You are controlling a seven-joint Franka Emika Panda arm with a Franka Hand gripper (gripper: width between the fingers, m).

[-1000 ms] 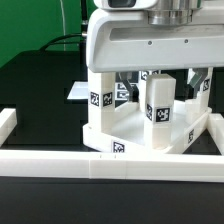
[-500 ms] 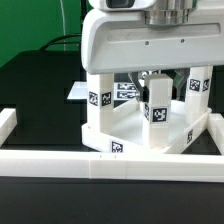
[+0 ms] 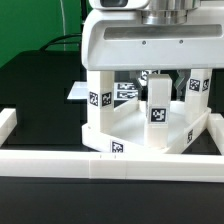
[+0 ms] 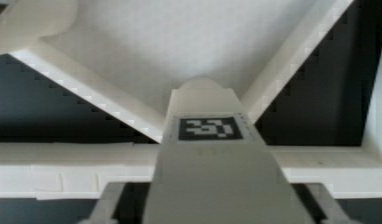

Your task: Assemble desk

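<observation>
Closed since a second ago onto leg [image 3: 158, 108], claw [image 3: 157, 80] now pinching it. Stands upright, long axis vertical, directly beneath claw inside desk top [image 3: 140, 143].

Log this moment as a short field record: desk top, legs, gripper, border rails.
desk top: lies inside the rails, rim up, corner tag facing the exterior view
legs standing on top: four visible, one at the exterior view's left, one in the middle, one at the right, one at the back
gripper: shut on the middle leg, directly above it
wrist view: tagged leg fills the centre, between the fingers
border rails: white, across the front, desk top close behind
fourth leg: partly seen, behind the middle leg
</observation>
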